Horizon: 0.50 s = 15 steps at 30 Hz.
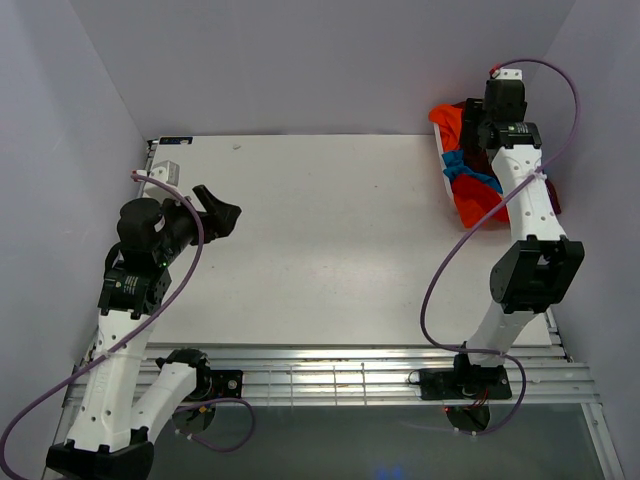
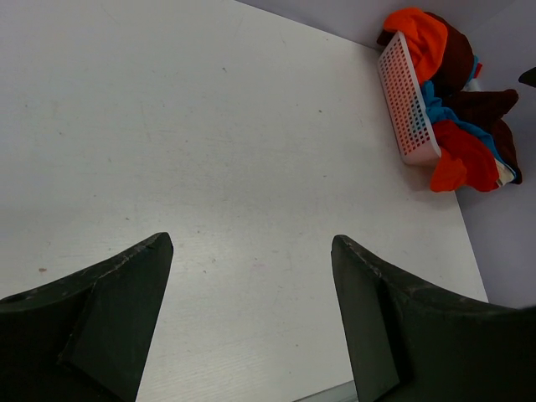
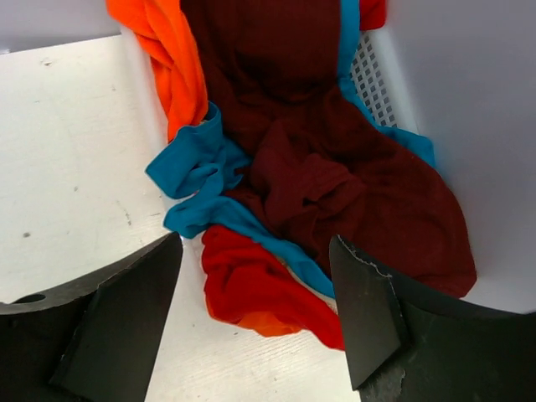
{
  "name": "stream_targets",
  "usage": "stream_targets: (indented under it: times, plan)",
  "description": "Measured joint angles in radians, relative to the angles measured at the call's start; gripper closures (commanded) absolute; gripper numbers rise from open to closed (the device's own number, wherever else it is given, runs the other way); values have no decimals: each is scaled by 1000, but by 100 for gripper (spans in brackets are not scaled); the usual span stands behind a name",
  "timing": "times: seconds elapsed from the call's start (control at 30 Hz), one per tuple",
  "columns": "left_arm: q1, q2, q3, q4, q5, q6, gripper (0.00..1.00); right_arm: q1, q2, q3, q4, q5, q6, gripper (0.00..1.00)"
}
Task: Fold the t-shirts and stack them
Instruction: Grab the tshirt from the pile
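The left claw (image 2: 249, 243) gapes wide over open table (image 1: 330, 240), the right claw (image 3: 255, 243) wide above the t-shirts (image 3: 318, 167) spilling from a basket (image 2: 406, 100), seemingly against the far-right wall.

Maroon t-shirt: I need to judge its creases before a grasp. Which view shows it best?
The right wrist view: the maroon t-shirt lies close below, its folds clear. The left wrist view shows it small and far, in the basket; in the top external view the right arm hides most of it.
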Motion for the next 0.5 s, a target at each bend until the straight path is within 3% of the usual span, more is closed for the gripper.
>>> stream_targets:
  times: [0.5]
  plan:
    - [0,0,-2,-25,-27,13,13,-5,125,-2,2,120,-13,28]
